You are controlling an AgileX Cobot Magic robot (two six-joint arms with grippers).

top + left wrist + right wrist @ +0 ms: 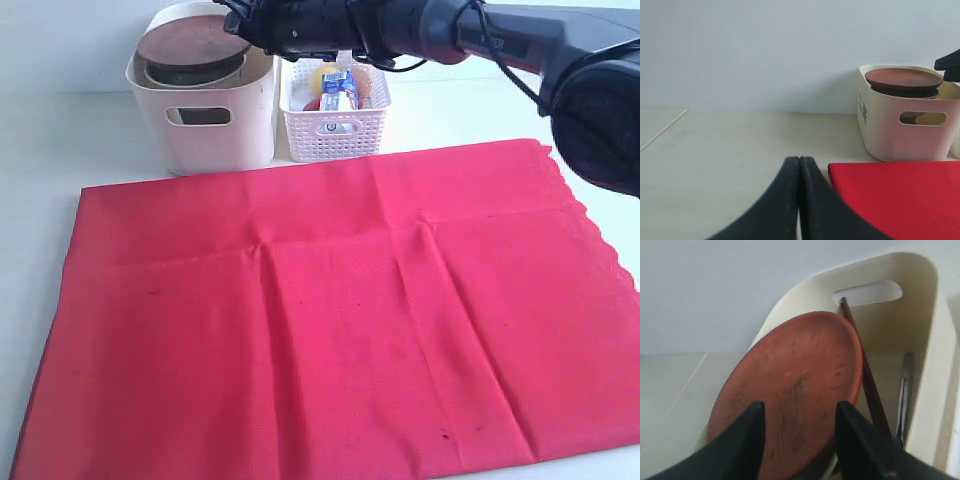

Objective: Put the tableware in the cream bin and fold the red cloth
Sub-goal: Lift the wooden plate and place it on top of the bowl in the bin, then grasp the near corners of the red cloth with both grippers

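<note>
Fabric fills the near side: the red cloth (330, 320) lies spread flat on the table (40, 140), creased, with its scalloped edge on the right. By its left corner the left gripper (799, 160) has its jaws pressed together, with nothing between them. Behind the cloth stand the cream bin (215, 140) and, just beside it, a white lattice basket (335, 130). The wooden plate (190, 42) sits atop the bin's contents, chopsticks (865, 365) and knife (905, 390) alongside it. Above it the right gripper (800, 410) hangs with its jaws apart, holding nothing.
</note>
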